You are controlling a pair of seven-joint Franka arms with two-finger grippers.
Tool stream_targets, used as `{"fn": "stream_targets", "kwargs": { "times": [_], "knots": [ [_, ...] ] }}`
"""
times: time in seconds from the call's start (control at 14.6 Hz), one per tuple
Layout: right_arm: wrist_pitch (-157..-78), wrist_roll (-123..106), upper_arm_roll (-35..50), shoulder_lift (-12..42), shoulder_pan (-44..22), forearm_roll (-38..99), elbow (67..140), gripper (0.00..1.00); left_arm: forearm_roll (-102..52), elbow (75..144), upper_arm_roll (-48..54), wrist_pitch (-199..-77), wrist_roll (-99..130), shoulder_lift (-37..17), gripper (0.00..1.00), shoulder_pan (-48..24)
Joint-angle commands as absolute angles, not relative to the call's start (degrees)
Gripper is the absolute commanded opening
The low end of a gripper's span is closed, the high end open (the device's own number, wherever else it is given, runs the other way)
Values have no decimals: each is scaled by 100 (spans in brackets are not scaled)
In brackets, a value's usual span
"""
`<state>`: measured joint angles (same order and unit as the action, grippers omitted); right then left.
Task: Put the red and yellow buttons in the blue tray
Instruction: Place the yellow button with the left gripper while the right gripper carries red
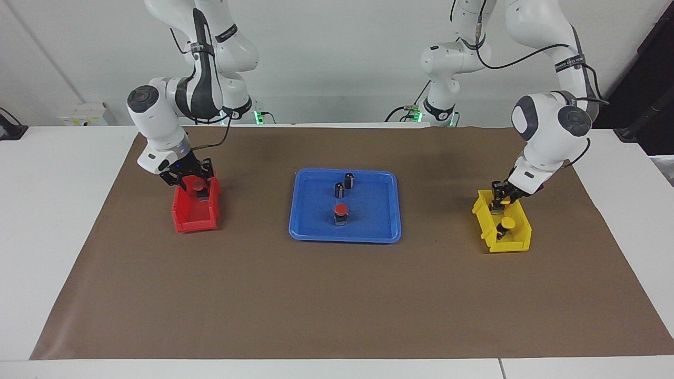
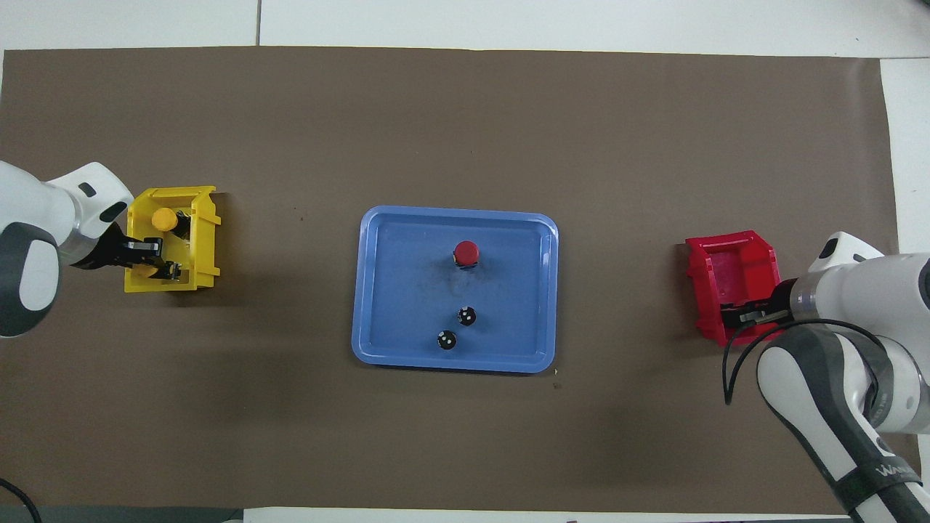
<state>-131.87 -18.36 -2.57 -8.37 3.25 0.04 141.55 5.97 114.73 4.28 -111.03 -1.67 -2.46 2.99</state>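
Observation:
The blue tray (image 1: 345,237) (image 2: 454,365) lies mid-table with one red button (image 1: 341,210) (image 2: 466,252) standing in it. My right gripper (image 1: 195,189) (image 2: 735,317) reaches into the red bin (image 1: 195,220) (image 2: 734,265), open around a second red button (image 1: 197,184) at the bin's end nearer the robots. In the overhead view that button is hidden. My left gripper (image 1: 502,204) (image 2: 161,269) is in the yellow bin (image 1: 508,243) (image 2: 205,240), shut on a yellow button (image 1: 504,200). Another yellow button (image 1: 507,223) (image 2: 164,218) stands in that bin, farther from the robots.
Two dark capless cylinders (image 1: 349,179) (image 1: 339,189) (image 2: 466,315) (image 2: 446,339) stand in the tray, nearer the robots than the red button. Brown paper (image 1: 337,295) covers the table. Each bin sits near one end of it.

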Motion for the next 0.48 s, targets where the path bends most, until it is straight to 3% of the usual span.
{"fn": "stream_targets", "kwargs": {
  "times": [0.0, 0.21, 0.41],
  "knots": [
    [-13342, -2022, -202, -976, 457, 88, 14326, 51, 888, 10068, 448, -9611, 349, -228, 1, -148],
    [-13342, -1978, -202, -967, 422, 88, 14326, 31, 390, 10071, 457, -10086, 2112, -378, 1, -1070],
    [-13176, -1942, -193, -845, 387, 88, 13977, 30, -149, 10389, 466, -11108, 2890, -745, 1, -1870]
  ]
}}
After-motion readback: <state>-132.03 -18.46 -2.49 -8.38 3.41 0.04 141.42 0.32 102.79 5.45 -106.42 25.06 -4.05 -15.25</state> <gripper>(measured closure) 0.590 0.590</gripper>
